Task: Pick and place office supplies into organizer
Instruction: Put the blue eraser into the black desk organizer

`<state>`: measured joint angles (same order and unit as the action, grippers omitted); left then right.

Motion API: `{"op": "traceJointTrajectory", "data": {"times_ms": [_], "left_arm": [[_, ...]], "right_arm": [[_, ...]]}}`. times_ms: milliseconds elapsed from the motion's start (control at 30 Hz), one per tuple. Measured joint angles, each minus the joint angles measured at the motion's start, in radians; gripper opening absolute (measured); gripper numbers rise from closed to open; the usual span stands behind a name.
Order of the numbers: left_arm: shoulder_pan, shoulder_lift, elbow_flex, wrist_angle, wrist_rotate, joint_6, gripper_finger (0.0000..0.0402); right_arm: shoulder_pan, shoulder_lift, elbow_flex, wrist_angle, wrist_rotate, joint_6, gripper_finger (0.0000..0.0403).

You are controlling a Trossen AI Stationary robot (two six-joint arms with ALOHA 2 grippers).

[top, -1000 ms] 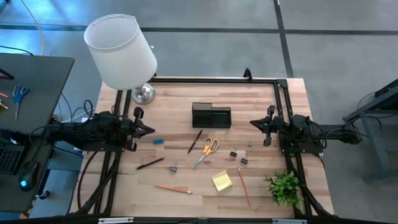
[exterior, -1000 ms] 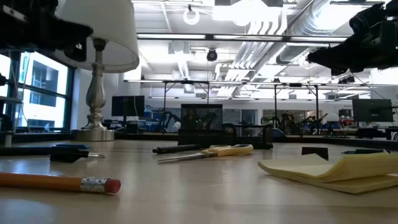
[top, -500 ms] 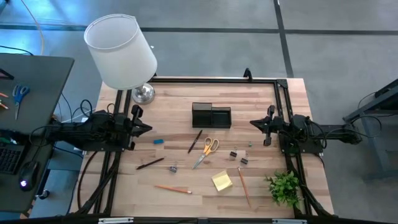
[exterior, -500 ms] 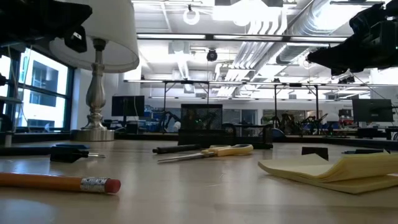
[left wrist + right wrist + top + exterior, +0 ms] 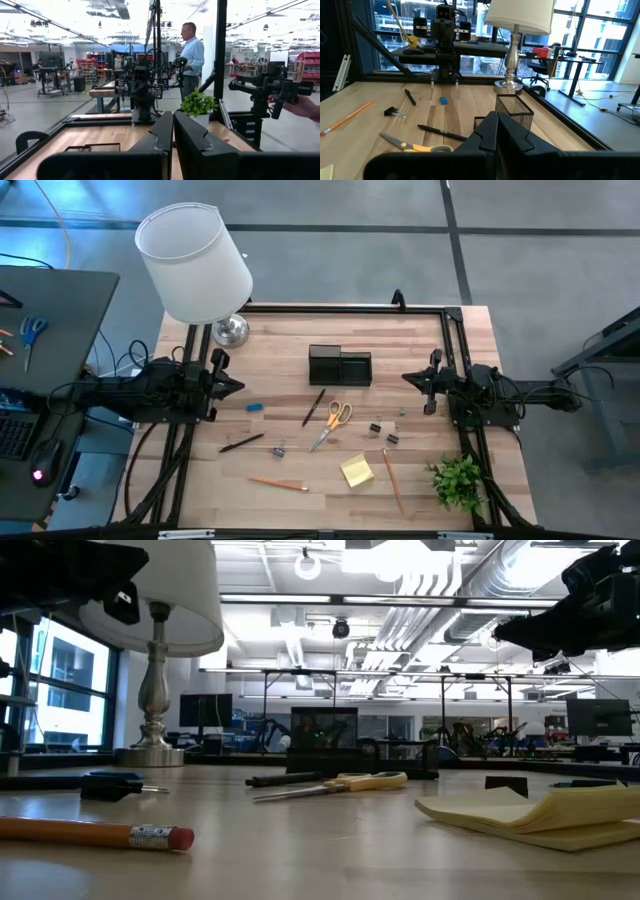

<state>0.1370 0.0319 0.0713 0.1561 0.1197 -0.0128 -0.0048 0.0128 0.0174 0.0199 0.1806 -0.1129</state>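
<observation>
- The left end effector [image 5: 236, 388] hangs above the desk's [image 5: 300, 340] left edge with its fingers together, holding nothing.
- The right end effector [image 5: 410, 379] hangs above the right edge, fingers likewise together and empty.
- The organizer [image 5: 340, 366] sits at the far middle of the desk, between the two arms.
- All supplies lie loose nearer than it: scissors [image 5: 331, 423] and a dark pen [image 5: 313, 407] just near of the organizer, clips [image 5: 384, 430] to their right, an eraser [image 5: 256, 408] and another pen [image 5: 241, 443] to the left, and a pad [image 5: 357, 471] and two pencils [image 5: 277, 483] along the near side.
- Nothing seems placed yet, so the step is likely a first pick.
- To do it well: spread the fingers before descending, and approach across a pen's shaft rather than along it.
- The lamp [image 5: 196, 262] crowds the left arm's far side, so keep that arm's swing low and short.
</observation>
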Motion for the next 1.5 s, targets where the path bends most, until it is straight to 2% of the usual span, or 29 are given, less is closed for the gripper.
{"op": "traceJointTrajectory", "data": {"times_ms": [167,400,600,1100,1267,1500], "left_arm": [[0.0,0.0,0.001,0.003,-0.018,0.0,0.0008],[0.0,0.023,0.001,-0.094,-0.092,0.0,0.0008],[0.0,0.069,0.001,-0.1,-0.094,0.009,0.0008],[0.0,0.078,0.001,-0.163,-0.079,-0.014,0.001],[0.0,0.155,0.073,-0.315,-0.125,-0.03,0.0052],[0.0,0.41,0.17,-0.396,-0.131,-0.051,0.0142]], "right_arm": [[0.0,0.0,0.0,0.0,0.0,0.0,0.0],[0.0,0.0,0.0,0.0,-0.002,0.042,0.0],[0.0,0.0,0.0,0.052,0.003,0.162,0.0],[-0.001,0.0,0.0,0.113,0.003,0.133,0.0],[-0.001,0.0,0.0,0.164,0.004,0.07,0.0006],[-0.001,0.0,0.0,0.164,-0.009,0.083,0.005]]}}
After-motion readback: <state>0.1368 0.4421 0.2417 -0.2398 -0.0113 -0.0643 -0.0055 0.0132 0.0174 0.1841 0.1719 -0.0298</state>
